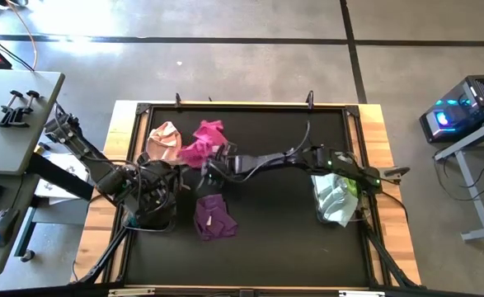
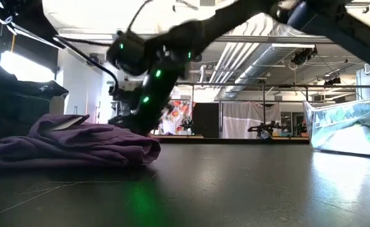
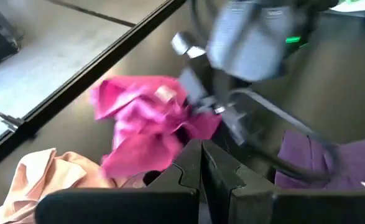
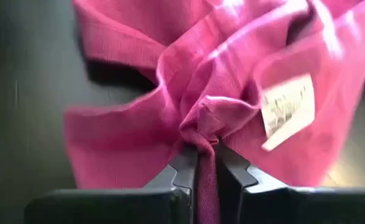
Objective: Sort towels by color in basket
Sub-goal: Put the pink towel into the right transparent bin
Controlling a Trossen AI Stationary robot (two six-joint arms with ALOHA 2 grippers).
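- Right end effector is clenched on the crumpled magenta cloth towel, which lies bunched just ahead of it on the black surface.
- Left end effector is pressed closed on nothing, with the folded purple towel just beside it.

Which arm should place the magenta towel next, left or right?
Right. The right gripper is already shut on the crumpled magenta cloth towel, pinching a fold between its fingers. The left gripper is shut and empty, near the peach towel, so it would likely need a fresh grasp.
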